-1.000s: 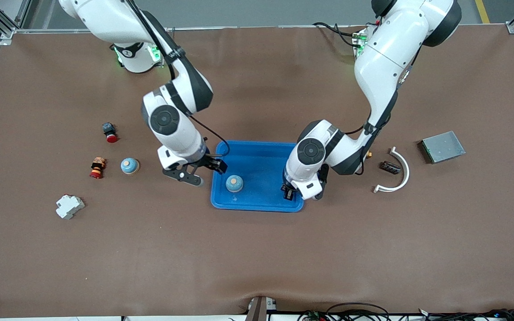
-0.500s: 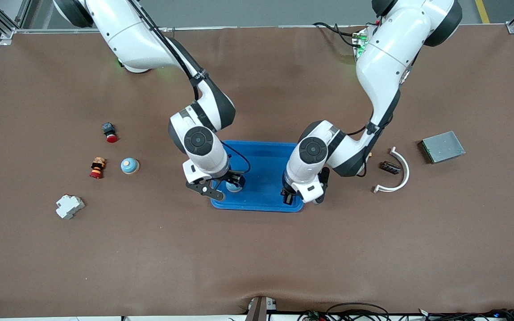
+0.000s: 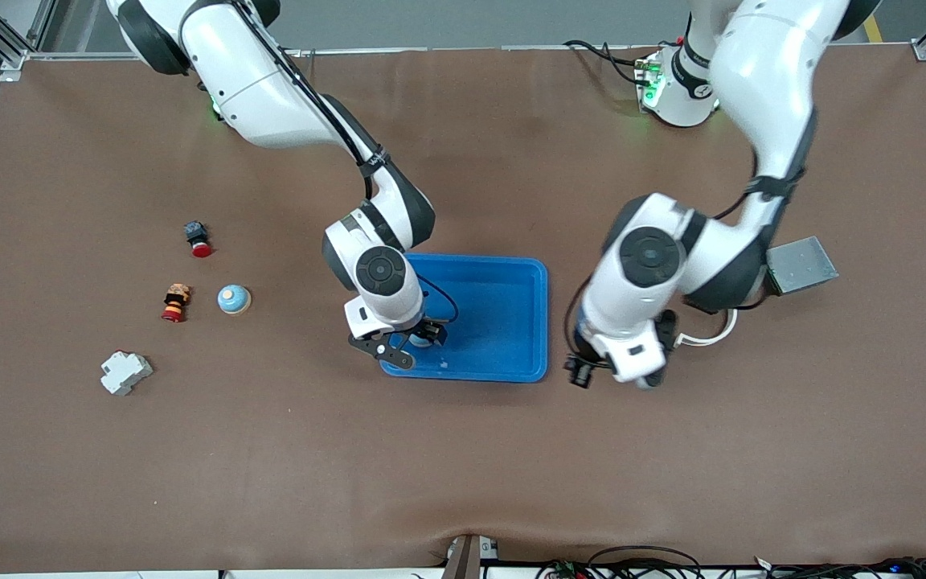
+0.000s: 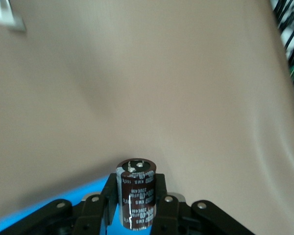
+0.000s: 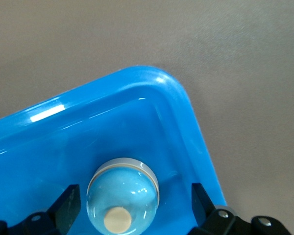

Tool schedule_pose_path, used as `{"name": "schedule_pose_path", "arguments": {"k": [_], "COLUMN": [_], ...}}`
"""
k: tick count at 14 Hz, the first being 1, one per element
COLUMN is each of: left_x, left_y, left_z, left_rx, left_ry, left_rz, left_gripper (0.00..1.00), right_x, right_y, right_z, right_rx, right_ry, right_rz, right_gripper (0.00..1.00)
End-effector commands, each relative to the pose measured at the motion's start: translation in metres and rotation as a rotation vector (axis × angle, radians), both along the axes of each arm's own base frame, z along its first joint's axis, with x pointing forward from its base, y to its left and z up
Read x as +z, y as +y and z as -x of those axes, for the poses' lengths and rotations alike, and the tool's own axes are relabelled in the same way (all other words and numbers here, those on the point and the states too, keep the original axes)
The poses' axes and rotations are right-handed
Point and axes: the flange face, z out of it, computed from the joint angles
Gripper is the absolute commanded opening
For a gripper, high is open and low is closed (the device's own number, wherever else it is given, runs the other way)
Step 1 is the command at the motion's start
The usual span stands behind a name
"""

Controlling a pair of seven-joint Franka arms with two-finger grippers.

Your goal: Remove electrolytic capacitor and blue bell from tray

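R gripper (image 3: 413, 342) is down in the blue tray (image 3: 503, 322), at the tray corner nearest the front camera on the right arm's end. Jaws spread wide, one finger (image 5: 68, 205) on each side of the bell (image 5: 123, 195), gaps showing both sides, so not touching it. Bell sits on the tray floor, blue dome w/ a tan button on top, close to the tray wall at that corner.

L gripper (image 3: 598, 371) is up over bare counter (image 3: 463, 466), just off the tray's edge toward the left arm's end. It's clamped on the capacitor (image 4: 136, 193): dark brown cylinder w/ a grey stripe and print, upright between the two fingers (image 4: 164, 205), top end w/ its silvery terminals sticking out past the fingertips. Tray corner shows as a blue patch at the edge of the left wrist view.

Other bits on the counter: a second bell (image 3: 233, 299) toward the right arm's end, beside a red/orange stacked part (image 3: 176, 302); red-capped button (image 3: 198, 239) farther from the camera; white block (image 3: 125, 372) nearer. Grey metal box (image 3: 802, 264) and white curved strip (image 3: 712, 334) near the L arm.
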Motion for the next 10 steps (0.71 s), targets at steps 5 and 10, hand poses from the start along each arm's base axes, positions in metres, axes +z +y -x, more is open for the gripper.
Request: {"name": "schedule_pose_path", "arguments": {"k": [5, 10], "left_x": [0.020, -0.028], "left_y": [0.105, 0.212], "left_z": [-0.009, -0.014], "left_rx": [-0.187, -0.251], "left_ry": [0.132, 0.257], "left_rz": [-0.112, -0.139], "left_gripper": [0.00, 0.00], "right_x": [-0.007, -0.010], "right_y": [0.016, 0.017], "right_z": [-0.001, -0.001], "right_rx": [-0.026, -0.033], "right_ry": [-0.024, -0.022], "right_rz": [0.006, 0.006], "right_gripper": [1.00, 1.00]}}
